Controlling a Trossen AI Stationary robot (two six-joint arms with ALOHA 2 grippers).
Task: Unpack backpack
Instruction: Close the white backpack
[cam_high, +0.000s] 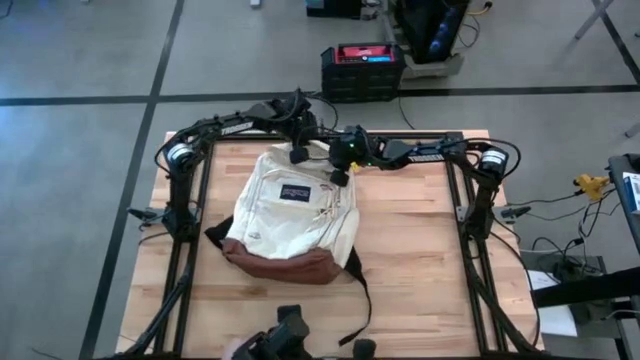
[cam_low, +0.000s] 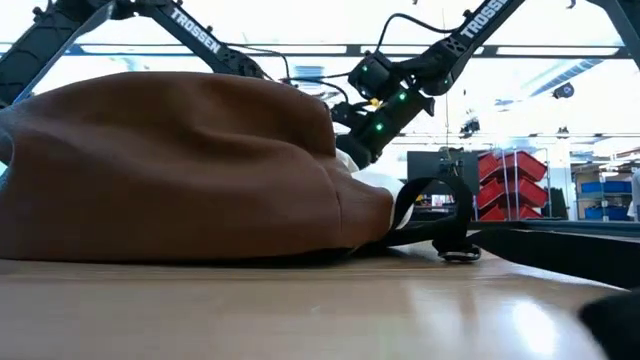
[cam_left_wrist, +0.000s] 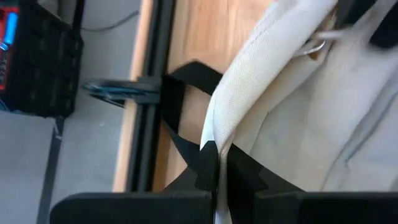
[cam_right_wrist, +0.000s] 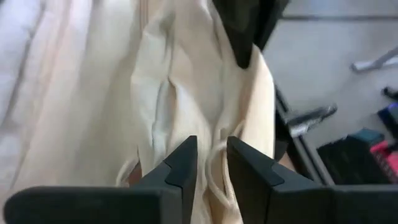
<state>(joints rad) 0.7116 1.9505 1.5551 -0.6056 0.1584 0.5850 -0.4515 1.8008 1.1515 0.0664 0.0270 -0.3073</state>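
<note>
While the backpack lies flat at centre-left of the high view with nothing unpacked beside it, the task looks barely begun. At its top edge, upper centre, the left gripper is pressed together, pinching a cream fabric fold. The right gripper stands narrowly parted around fabric and a cord; whether it grips, I cannot tell.

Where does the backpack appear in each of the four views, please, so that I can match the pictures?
High view: backpack left of centre on the table, brown base toward the near edge.
Low view: its brown base fills the left half.
Left wrist view: cream fabric on the right, a fold pinched between the fingers.
Right wrist view: cream fabric across left and centre.
Shared landmark: the cream fabric.
</note>
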